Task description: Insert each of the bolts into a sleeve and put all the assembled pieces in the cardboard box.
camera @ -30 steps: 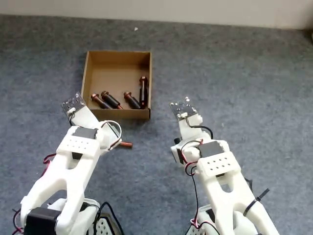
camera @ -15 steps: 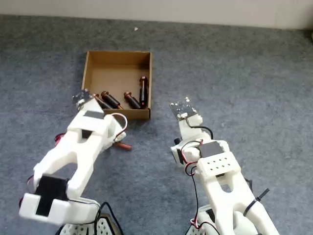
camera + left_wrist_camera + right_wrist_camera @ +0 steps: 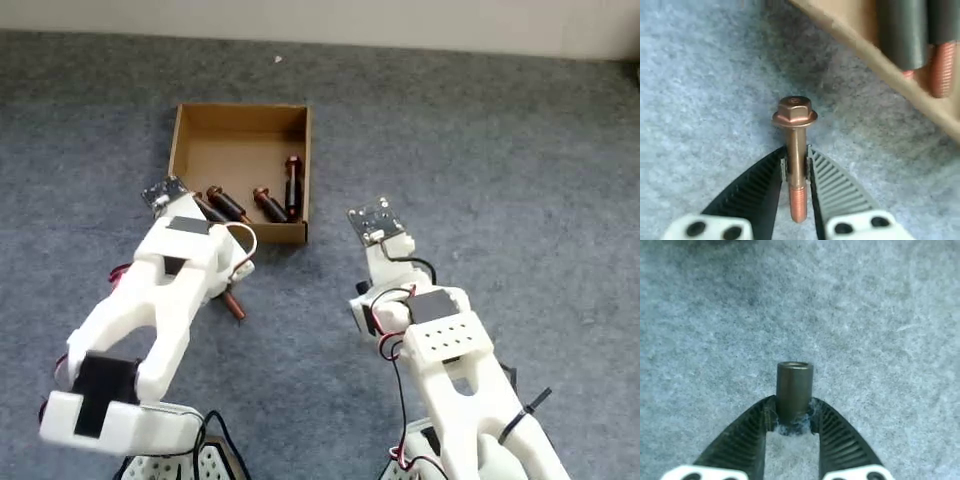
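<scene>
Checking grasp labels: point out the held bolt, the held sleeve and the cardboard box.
bolt (image 3: 796,150), left wrist view, on the middle of its shank.
sleeve (image 3: 794,390), right wrist view, on its side wall.
cardboard box (image 3: 240,140), high view, on its bare floor.

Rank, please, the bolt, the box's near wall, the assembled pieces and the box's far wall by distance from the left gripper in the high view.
From the left gripper:
1. bolt: held in its fingers, outside the box.
2. near wall: just beyond the bolt.
3. assembled pieces: lying inside, behind that wall.
4. far wall: at the box's back.
</scene>
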Action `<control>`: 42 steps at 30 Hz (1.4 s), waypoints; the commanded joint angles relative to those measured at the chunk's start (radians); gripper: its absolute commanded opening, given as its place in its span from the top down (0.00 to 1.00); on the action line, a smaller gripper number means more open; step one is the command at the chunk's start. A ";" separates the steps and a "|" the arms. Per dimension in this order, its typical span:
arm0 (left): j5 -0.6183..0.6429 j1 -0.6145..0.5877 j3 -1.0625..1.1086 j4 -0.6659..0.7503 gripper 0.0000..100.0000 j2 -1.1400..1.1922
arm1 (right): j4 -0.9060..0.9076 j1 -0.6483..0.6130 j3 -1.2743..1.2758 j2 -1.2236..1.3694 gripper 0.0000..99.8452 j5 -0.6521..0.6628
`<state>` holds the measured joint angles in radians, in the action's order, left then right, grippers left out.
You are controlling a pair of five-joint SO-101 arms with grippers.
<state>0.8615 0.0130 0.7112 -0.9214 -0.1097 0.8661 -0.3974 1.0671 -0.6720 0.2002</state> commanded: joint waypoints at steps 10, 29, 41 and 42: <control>-0.215 0.119 0.237 0.028 1.00 -0.832 | 0.036 -0.079 0.160 -0.526 0.99 -0.005; -0.209 0.137 0.475 0.167 1.00 -1.488 | -0.085 -0.383 0.479 -1.168 0.99 0.095; -0.212 0.289 0.476 0.029 1.00 -1.635 | -0.163 -0.444 0.489 -1.155 0.99 0.137; -0.212 0.289 0.476 0.021 0.99 -1.644 | -0.180 -0.444 0.489 -1.155 0.99 0.137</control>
<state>0.6590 0.2846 1.1930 -0.8922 -1.7300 0.7373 -0.8362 1.5735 -1.8136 0.3261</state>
